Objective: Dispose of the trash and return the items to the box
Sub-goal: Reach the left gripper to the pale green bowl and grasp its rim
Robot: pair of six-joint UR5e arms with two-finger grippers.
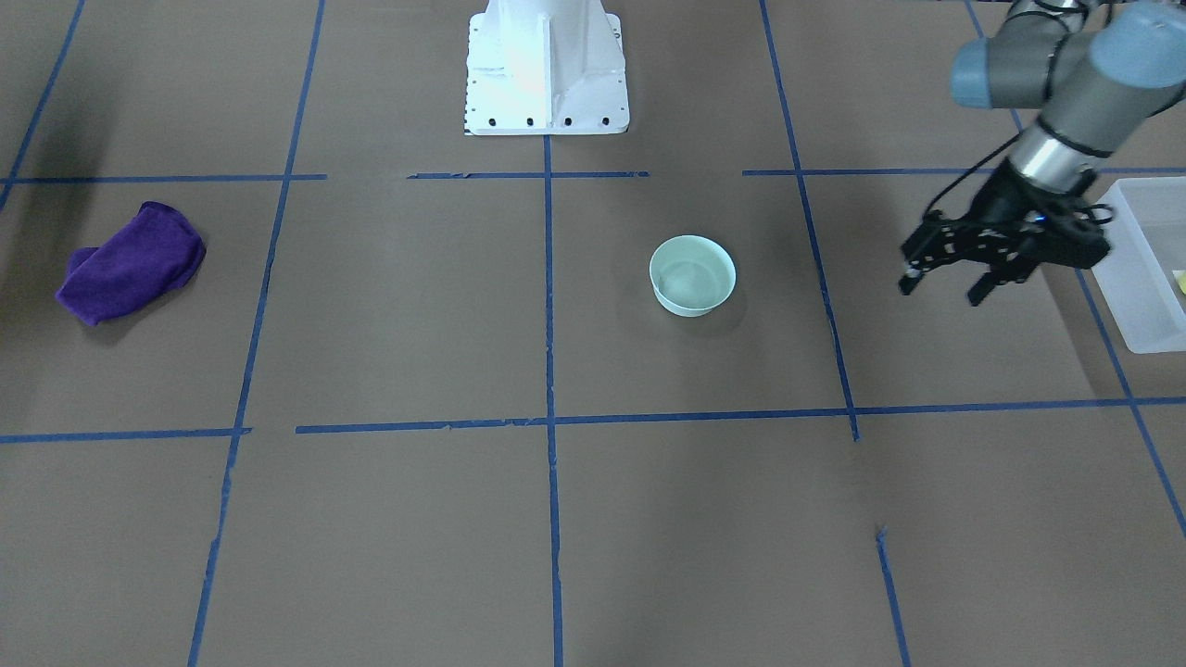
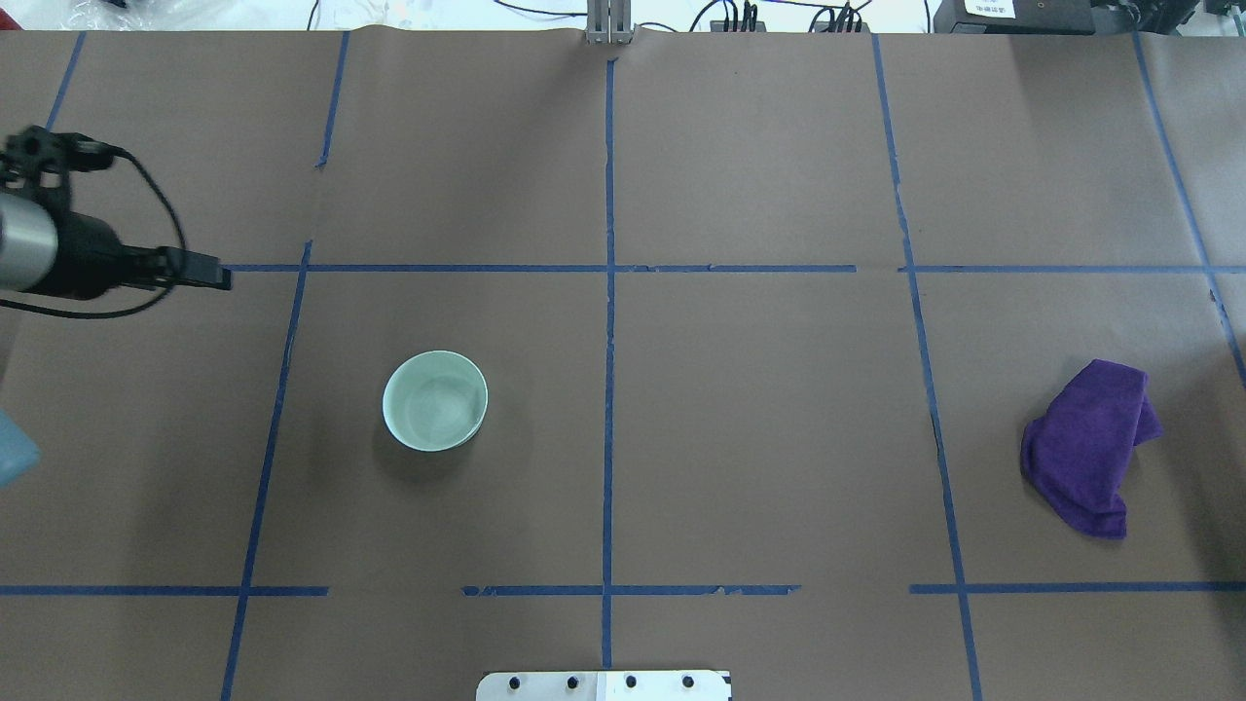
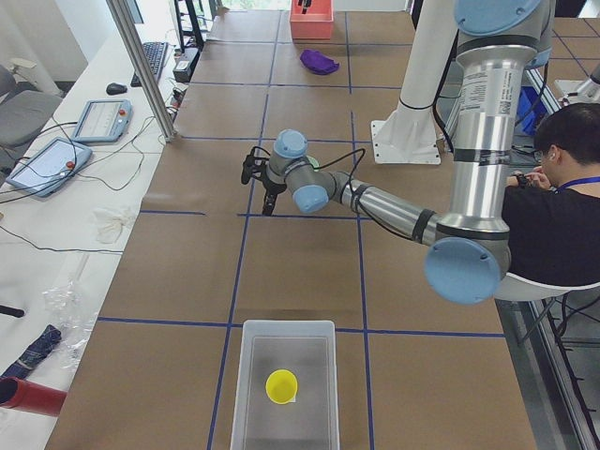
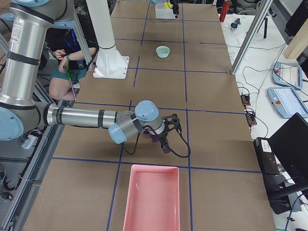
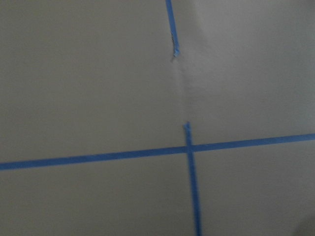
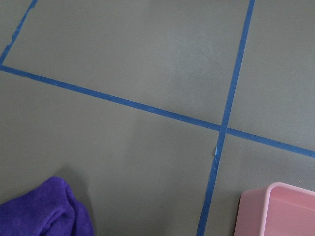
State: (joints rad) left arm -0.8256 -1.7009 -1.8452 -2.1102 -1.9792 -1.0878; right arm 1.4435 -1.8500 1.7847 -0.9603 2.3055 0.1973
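Observation:
The pale mint-green bowl (image 1: pixel 692 275) stands upright and empty on the table; it also shows in the overhead view (image 2: pixel 434 400). The yellow cup (image 3: pixel 281 385) sits inside the frosted-white box (image 3: pixel 251 375), whose corner shows at the front-facing view's right edge (image 1: pixel 1149 306). My left gripper (image 1: pixel 941 292) is open and empty, hovering between the bowl and the box, pointing toward the bowl. My right gripper (image 4: pixel 167 139) shows only in the exterior right view, above the purple cloth; it is open.
A crumpled purple cloth (image 1: pixel 130 262) lies on the robot's right side of the table (image 2: pixel 1090 443). A pink bin (image 4: pixel 151 197) stands beyond it at the table's end (image 6: pixel 278 209). Blue tape lines cross the brown table. An operator sits behind the robot's base.

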